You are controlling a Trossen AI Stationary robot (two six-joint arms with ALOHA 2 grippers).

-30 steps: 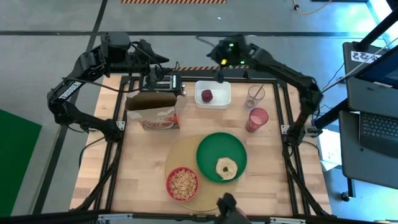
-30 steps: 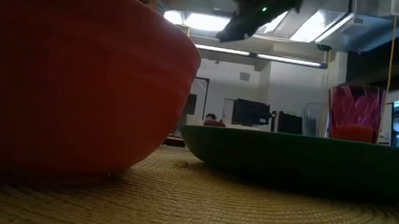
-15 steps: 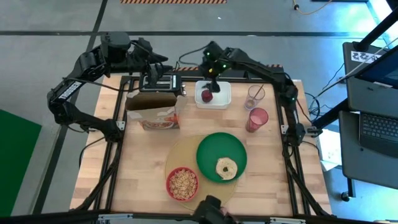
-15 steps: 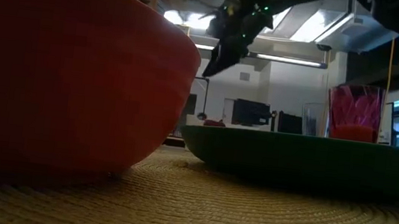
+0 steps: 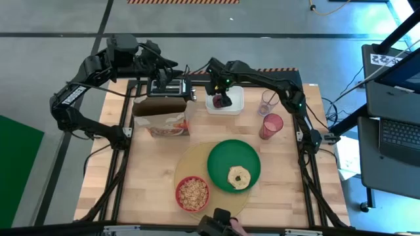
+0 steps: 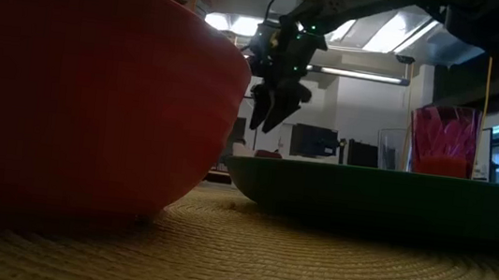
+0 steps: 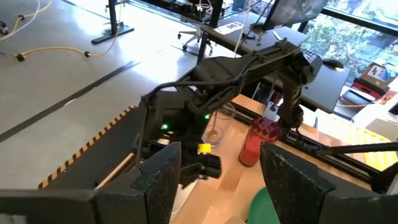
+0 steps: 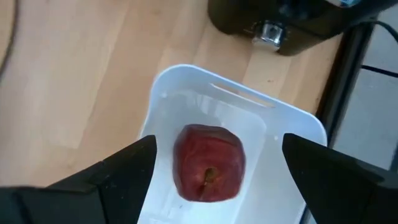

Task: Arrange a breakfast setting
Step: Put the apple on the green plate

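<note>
- The right gripper hangs with its jaws spread wide directly above the small red apple, one finger to each side of it and not touching it, as the right wrist view shows.
- The apple lies inside the white rectangular tray, which sits near the far edge of the surface, about midway along it.
- In the low view the right gripper points down, its fingertips above the level of the green plate's rim.
- Just beside the tray toward the left far corner stands the black toaster, and in front of the toaster a cereal box stands upright.
- The translucent pink cup stands near the right edge of the surface, with a clear glass just behind it toward the far edge.
- The large round tan mat lies at the near edge, around the middle.
- The round green plate rests on the mat's right part and carries the bagel on its near side.
- The smaller red bowl, filled with cereal, sits on the mat's near left part, just beside the plate.
- The left gripper waits above the far left corner of the surface near the toaster, its jaws parted and holding nothing.
</note>
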